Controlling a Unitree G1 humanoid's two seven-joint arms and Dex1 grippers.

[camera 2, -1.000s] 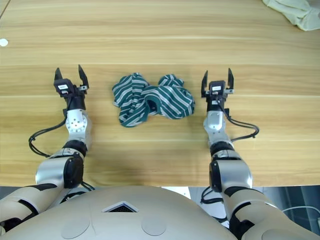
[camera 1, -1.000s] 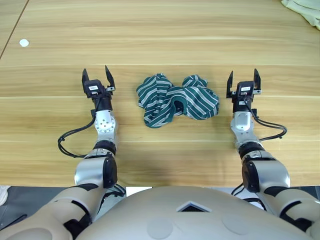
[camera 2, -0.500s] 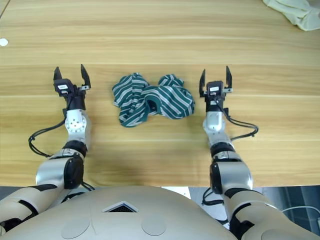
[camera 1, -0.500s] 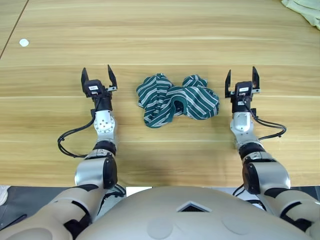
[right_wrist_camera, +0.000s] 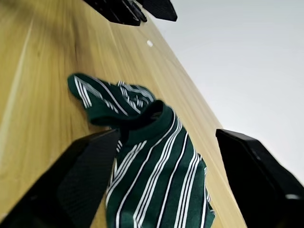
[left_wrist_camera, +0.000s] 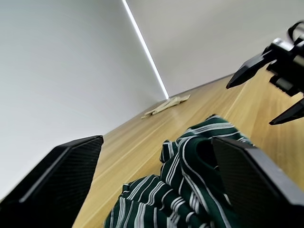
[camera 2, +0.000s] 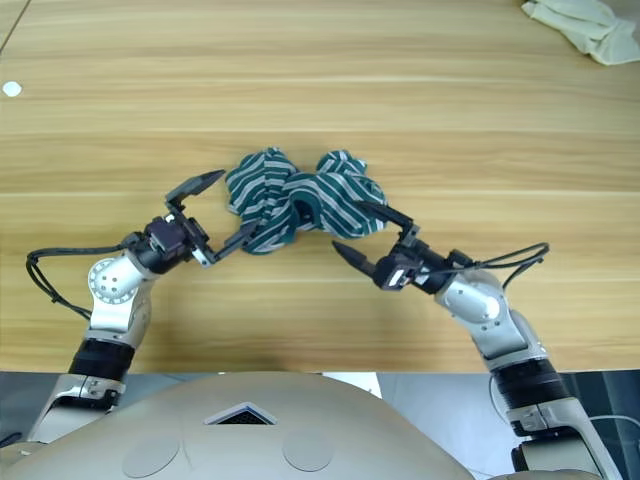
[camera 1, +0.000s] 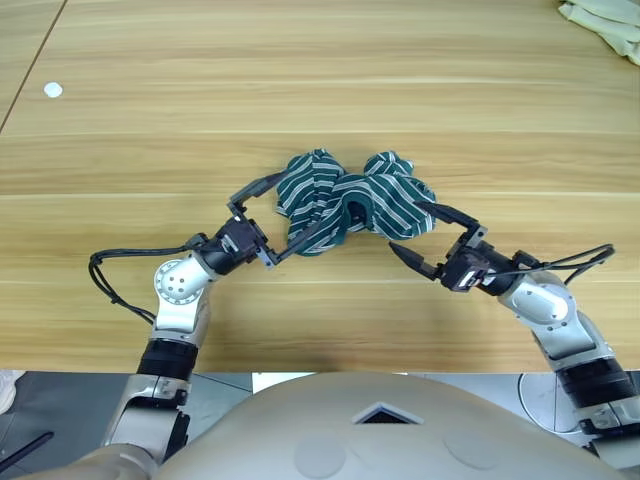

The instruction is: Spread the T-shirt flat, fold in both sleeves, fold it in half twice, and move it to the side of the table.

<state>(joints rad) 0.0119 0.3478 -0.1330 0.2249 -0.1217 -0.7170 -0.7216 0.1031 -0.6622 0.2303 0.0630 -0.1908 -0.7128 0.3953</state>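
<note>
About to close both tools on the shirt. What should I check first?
1. Left tool open: ok, its fingers stand wide apart at the T-shirt's left edge.
2. Right tool open: ok, fingers wide apart at the shirt's near right edge.
3. T-shirt spread flat: not ok, it lies crumpled in a heap.
4. Fabric truly between each tool's fingers: not ok, they are still above the shirt.
5. Beige cloth away from the shirt: ok, it lies at the table's far right corner.

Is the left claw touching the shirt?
No. In the left eye view the left gripper straddles the shirt's edge; it is still above the cloth.
</note>
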